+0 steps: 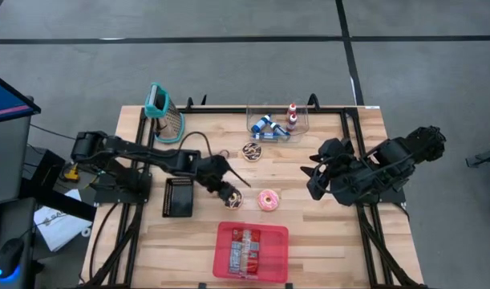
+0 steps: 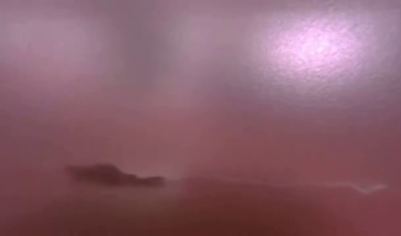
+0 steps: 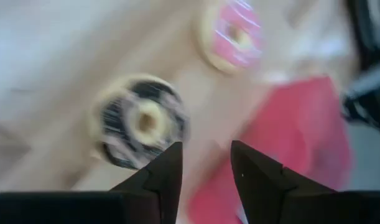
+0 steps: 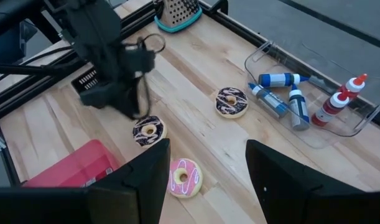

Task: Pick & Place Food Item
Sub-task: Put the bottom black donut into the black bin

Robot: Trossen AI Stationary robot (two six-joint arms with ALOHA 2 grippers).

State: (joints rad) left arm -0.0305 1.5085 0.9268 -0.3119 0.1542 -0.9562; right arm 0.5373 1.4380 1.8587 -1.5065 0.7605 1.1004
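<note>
Left end effector (image 1: 231, 195) open, empty, apparently just above chocolate donut (image 3: 139, 121); pink donut (image 1: 269, 200) beside. Right end effector (image 4: 205, 168) open, idle over bench (image 1: 325, 233).

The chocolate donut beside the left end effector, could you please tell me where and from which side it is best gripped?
Probably across its ring, from above. The chocolate donut lies flat on the table, so one finger could drop into its centre hole and the other outside the rim. The left end effector hangs just beside it with fingers apart. The pink donut lies apart and should not hinder.
</note>
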